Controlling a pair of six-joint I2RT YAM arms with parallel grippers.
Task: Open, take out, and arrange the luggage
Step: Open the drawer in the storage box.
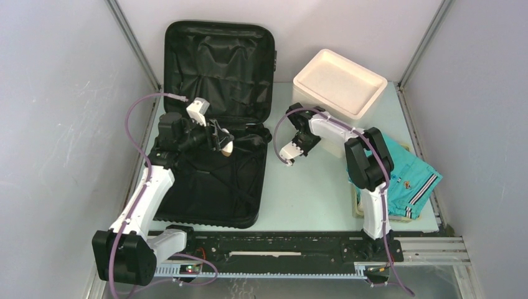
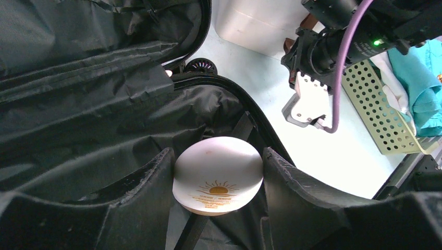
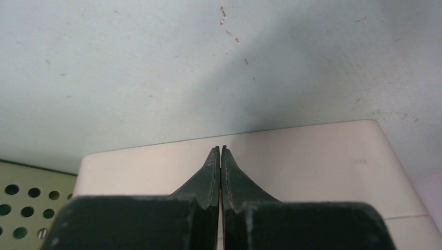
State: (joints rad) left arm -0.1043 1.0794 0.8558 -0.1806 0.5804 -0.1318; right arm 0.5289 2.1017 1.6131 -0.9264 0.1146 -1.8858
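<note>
One white container [image 2: 219, 179] clamped in left claw [image 2: 216, 157] over suitcase [image 1: 212, 187], for unpacking | right claw [image 3: 221, 152] pinched together, empty, standing clear

Side by side, the left arm [image 1: 144, 196] and right arm [image 1: 375, 208] pair white shells with black joint housings. A purple cable [image 1: 129, 115] loops behind each set of jaws. The left fingers [image 2: 138, 195] are black, edges frayed; the right fingers [image 3: 211, 179] taper to thin dark tips. A green light [image 2: 376, 41] glows behind the right jaws.
</note>
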